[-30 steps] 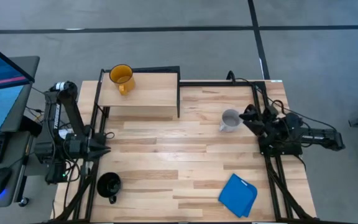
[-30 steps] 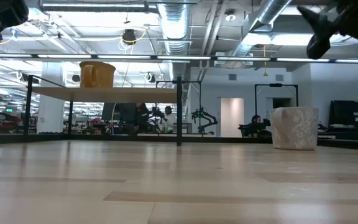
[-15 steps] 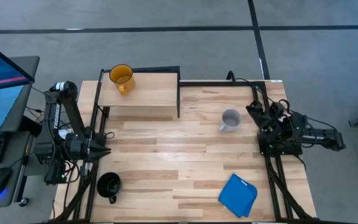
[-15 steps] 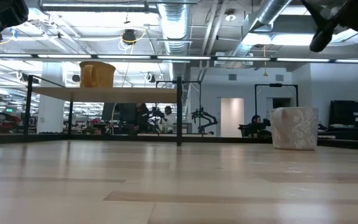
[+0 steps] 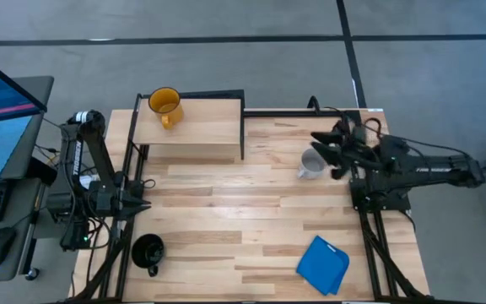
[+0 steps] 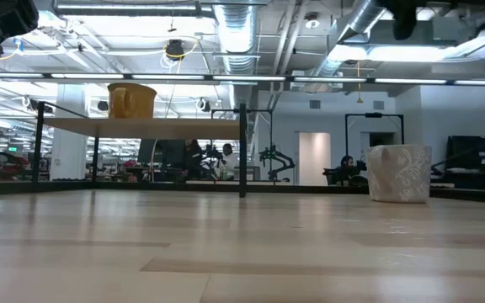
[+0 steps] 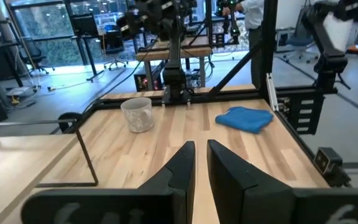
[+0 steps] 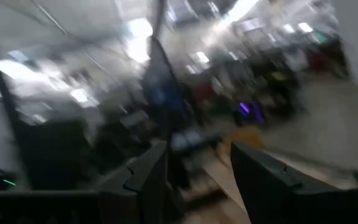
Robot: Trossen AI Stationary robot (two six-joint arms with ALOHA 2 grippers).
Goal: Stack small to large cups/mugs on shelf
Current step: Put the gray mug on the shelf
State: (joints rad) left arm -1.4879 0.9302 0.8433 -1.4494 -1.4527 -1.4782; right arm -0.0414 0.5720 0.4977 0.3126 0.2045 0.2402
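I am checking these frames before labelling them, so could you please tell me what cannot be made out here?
- Right wrist view: motion blur smears everything beyond the right gripper; no mug is identifiable.
- Low view: the black mug and blue cloth are out of frame; the right gripper is cut off by the top edge.
- High view: the right gripper overlaps the grey mug, so contact cannot be judged.
- Left wrist view: the yellow mug is out of frame.

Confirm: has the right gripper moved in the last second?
Yes. In the high view the right gripper has swung out from the table's right edge toward the grey-white mug, now over its right rim, fingers open.
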